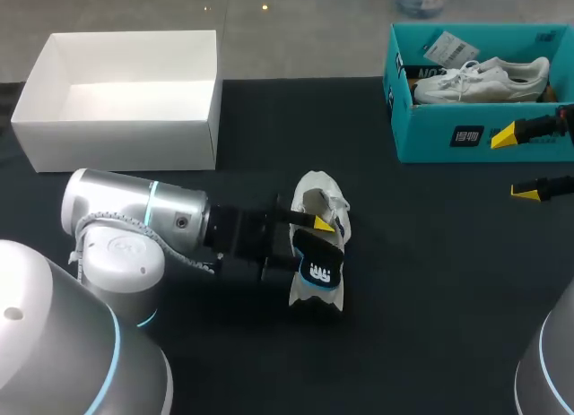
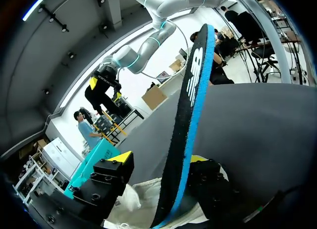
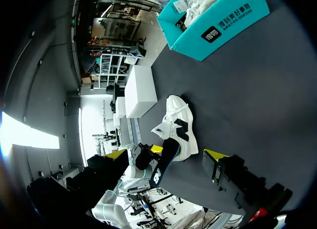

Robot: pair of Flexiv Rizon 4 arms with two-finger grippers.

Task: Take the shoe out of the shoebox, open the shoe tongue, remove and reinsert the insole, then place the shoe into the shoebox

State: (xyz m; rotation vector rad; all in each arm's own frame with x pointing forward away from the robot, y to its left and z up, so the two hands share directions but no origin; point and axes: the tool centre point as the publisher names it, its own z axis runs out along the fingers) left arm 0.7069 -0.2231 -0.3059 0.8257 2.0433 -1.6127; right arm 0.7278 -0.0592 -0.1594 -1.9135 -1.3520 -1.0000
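Observation:
A white shoe [image 1: 316,198] with a black side logo lies on the dark table's middle; the right wrist view shows it [image 3: 181,121] ahead of that gripper. A black insole [image 1: 319,259] with a blue edge sticks up out of it. My left gripper [image 1: 314,246] is at the shoe's opening. In the left wrist view the insole [image 2: 190,100] stands on edge between the fingers, against one finger, with a gap to the other fingertip [image 2: 122,158], so the gripper [image 2: 159,160] is open. White shoe fabric [image 2: 133,205] lies beneath. My right gripper [image 1: 518,164] hangs wide open and empty in front of the teal shoebox [image 1: 439,137].
The teal shoebox [image 3: 223,28] at the back right holds a second white shoe [image 1: 480,79] and a tag. A white open box [image 1: 121,133] stands at the back left. My right gripper [image 3: 166,157] is well clear of the shoe.

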